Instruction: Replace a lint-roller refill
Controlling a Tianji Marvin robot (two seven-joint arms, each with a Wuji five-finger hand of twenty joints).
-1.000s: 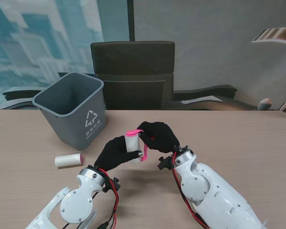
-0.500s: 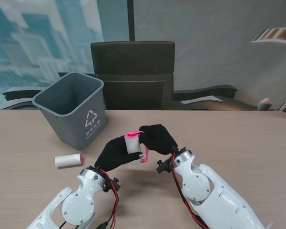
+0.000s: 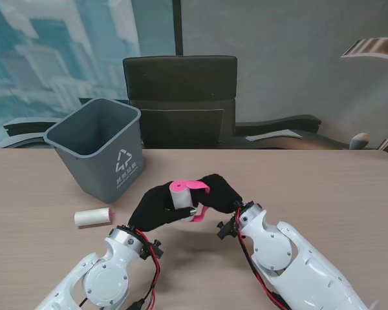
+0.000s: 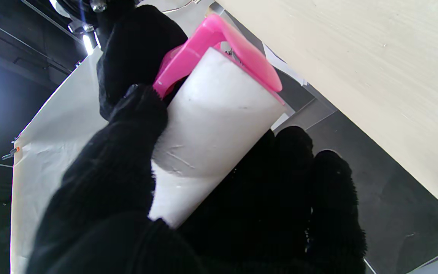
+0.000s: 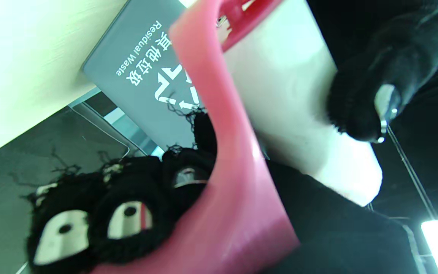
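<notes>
Over the middle of the table I hold a pink lint roller (image 3: 189, 186) with a white refill roll (image 3: 182, 199) on it. My left hand (image 3: 156, 208), in a black glove, is shut around the roll (image 4: 207, 129). My right hand (image 3: 218, 194), also gloved, is shut on the pink handle (image 5: 226, 182). The pink frame (image 4: 219, 49) caps the roll's far end. The roll (image 5: 299, 91) shows in the right wrist view, a left fingertip (image 5: 371, 110) pressing on it. A second white roll (image 3: 93, 217) lies on the table to the left, apart from both hands.
A grey waste bin (image 3: 101, 147) stands on the table at the far left, its label (image 5: 146, 72) showing in the right wrist view. A black office chair (image 3: 180, 97) sits behind the table's far edge.
The roller has tilted so its pink end cap now faces up toward the stand's camera. My right hand has dropped slightly nearer to me and rolled over the handle. The left hand keeps its hold.
</notes>
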